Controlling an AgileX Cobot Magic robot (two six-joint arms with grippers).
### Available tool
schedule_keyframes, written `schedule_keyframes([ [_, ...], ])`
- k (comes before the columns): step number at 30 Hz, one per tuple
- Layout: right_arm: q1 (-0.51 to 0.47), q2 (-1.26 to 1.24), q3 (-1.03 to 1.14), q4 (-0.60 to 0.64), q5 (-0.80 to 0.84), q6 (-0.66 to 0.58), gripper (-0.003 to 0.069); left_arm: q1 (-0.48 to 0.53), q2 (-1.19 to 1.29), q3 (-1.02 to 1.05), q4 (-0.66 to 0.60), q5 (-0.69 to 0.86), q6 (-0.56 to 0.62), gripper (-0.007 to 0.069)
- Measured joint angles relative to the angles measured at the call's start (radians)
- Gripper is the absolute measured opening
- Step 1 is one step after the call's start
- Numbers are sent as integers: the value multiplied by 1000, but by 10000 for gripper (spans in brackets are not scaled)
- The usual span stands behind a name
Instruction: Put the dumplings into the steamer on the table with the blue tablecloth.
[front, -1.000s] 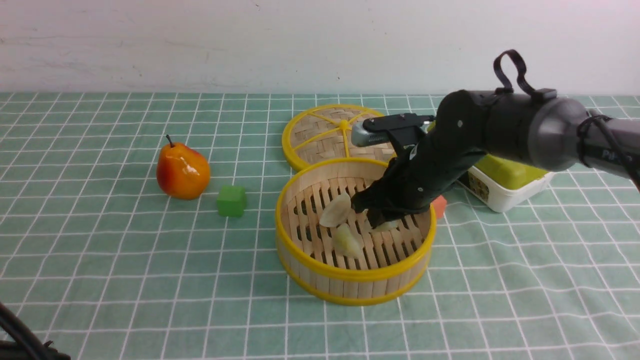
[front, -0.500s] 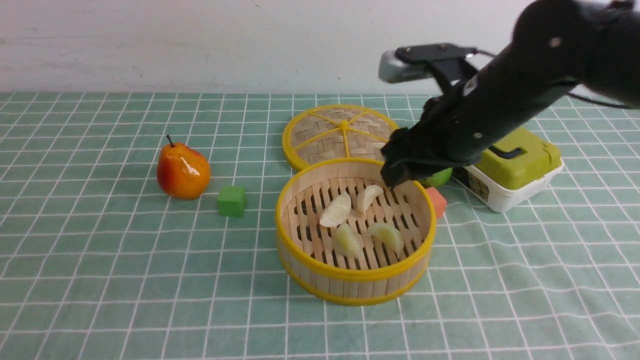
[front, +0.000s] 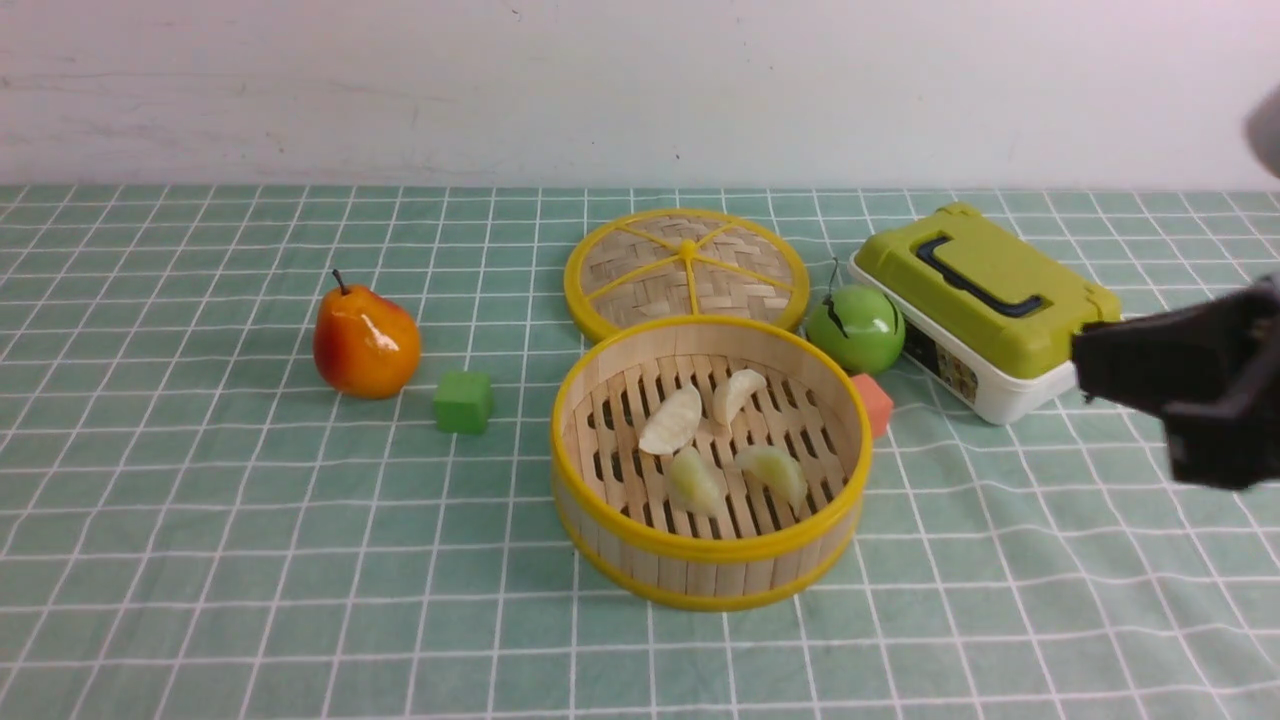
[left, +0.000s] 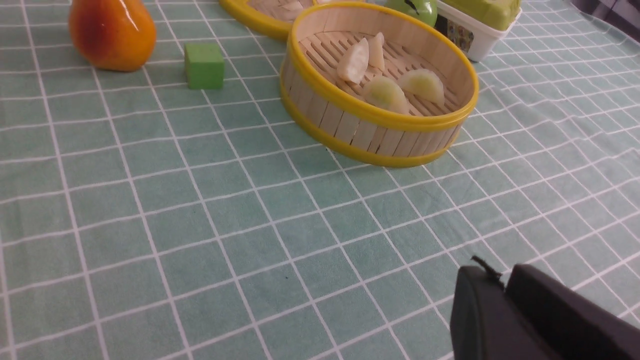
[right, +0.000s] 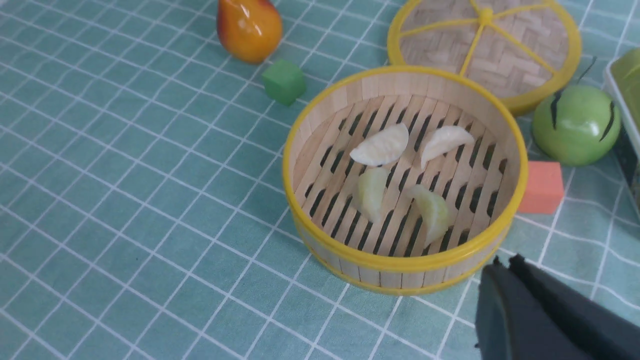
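Right gripper (front: 1090, 365) pinched shut on nothing, well clear to the right of the steamer (front: 700, 545). Left gripper (left: 500, 285) well apart from it too, fingers together, likewise empty.

On the table (front: 1000, 600), under the blue tablecloth (front: 250, 560): steamer upright near the middle, with all four dumplings (front: 672, 420) on its slatted floor, two whitish behind and two pale green in front. Seemingly nothing left to load.

Around it: green-lidded box (front: 985, 280), woven lid (front: 640, 270) just behind, pear (front: 365, 345), green fruit (front: 855, 328), green cube (front: 463, 402), and orange cube (front: 876, 403) just beside the rim. Nothing over the basket.
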Motion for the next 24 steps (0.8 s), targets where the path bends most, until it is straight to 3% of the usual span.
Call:
schedule_keyframes([
  [9, 0, -351, 183, 0, -77, -1, -19, 0, 0, 0, 2, -1, -2, 78],
  [24, 0, -418, 199, -1, -54, -1, -10, 0, 0, 0, 2, -2, -3, 88],
])
